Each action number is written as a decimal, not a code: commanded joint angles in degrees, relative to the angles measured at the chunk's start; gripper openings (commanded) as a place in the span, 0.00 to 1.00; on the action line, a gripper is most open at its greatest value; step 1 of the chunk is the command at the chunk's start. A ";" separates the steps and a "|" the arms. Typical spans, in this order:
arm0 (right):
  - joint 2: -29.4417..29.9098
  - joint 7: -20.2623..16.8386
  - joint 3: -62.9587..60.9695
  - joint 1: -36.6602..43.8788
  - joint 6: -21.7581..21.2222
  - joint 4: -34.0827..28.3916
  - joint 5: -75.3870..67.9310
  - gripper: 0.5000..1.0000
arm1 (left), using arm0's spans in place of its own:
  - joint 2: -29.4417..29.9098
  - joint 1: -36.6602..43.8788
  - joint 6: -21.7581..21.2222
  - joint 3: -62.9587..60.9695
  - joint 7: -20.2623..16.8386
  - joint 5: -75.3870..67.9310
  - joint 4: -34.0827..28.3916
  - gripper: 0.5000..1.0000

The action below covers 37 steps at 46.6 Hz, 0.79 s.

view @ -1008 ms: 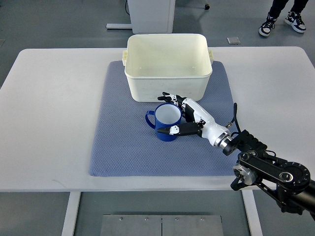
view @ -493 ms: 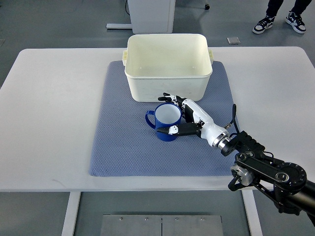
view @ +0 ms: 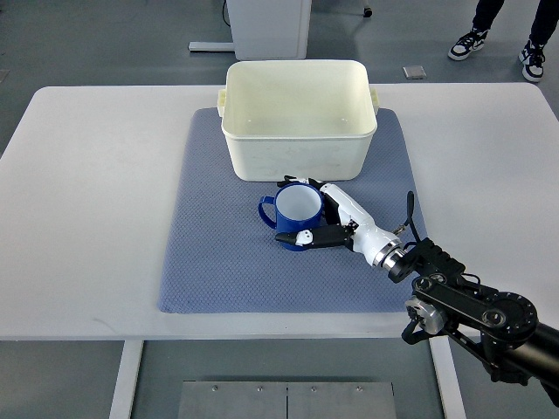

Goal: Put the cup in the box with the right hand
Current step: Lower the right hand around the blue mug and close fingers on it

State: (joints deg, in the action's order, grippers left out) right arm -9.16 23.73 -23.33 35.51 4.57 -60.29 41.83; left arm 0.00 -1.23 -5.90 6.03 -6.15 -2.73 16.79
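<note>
A blue cup [view: 299, 206] with a white inside stands upright on the blue-grey mat [view: 218, 253], just in front of the cream box [view: 297, 155], its handle pointing left. My right hand [view: 285, 210] reaches in from the lower right and wraps the cup. Its fingers [view: 295, 182] curl over the far side and its thumb [view: 297, 236] presses the near side. The cup's base still rests on the mat. The box is open on top and holds nothing. No left arm shows.
The mat lies on a white table [view: 96, 201]. A person's shoes [view: 472, 42] stand on the floor at the top right, beyond the table. A white cabinet base [view: 266, 26] stands behind the box.
My right hand has slid left and its fingers and thumb have closed in around the cup. The cup has stayed in place. The person's feet have shifted.
</note>
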 commanded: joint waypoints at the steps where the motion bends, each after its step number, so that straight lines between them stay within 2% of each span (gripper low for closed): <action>1: 0.02 0.09 0.30 0.00 0.00 0.09 0.01 0.86 | 0.00 -0.09 0.01 0.03 0.00 0.00 0.00 1.00; 5: 0.02 0.09 0.39 0.00 -0.09 0.35 0.01 0.81 | 0.00 0.00 0.01 0.03 0.00 0.00 0.00 1.00; 9: 0.11 0.26 0.39 0.00 -0.09 0.35 0.01 0.64 | 0.00 0.00 0.01 0.03 0.00 0.00 0.00 1.00; 12: 0.11 0.44 0.39 0.00 -0.09 0.35 0.01 0.42 | 0.00 0.00 0.01 -0.05 0.00 0.00 0.00 1.00; 14: 0.11 0.79 0.48 0.00 -0.09 0.35 -0.08 0.21 | 0.00 0.00 0.01 0.03 0.00 0.00 0.00 1.00; 15: 0.11 0.96 0.48 0.00 -0.09 0.35 0.00 0.05 | 0.00 0.00 0.01 0.03 0.00 0.00 0.00 1.00; 16: 0.11 0.97 0.57 0.00 -0.09 0.35 0.01 0.00 | 0.00 0.00 0.01 -0.05 0.00 0.00 0.00 1.00; 26: 0.28 1.67 1.01 0.09 0.00 0.35 -0.17 0.00 | 0.00 0.00 0.01 -0.05 0.00 0.00 0.00 1.00; 37: -0.77 4.04 1.10 0.27 0.00 -0.53 -0.26 0.00 | 0.00 0.00 0.01 0.03 0.00 0.00 0.00 1.00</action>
State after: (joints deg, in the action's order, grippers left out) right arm -9.39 27.25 -22.32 35.76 4.56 -60.44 41.57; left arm 0.00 -1.23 -5.90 5.99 -6.15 -2.72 16.79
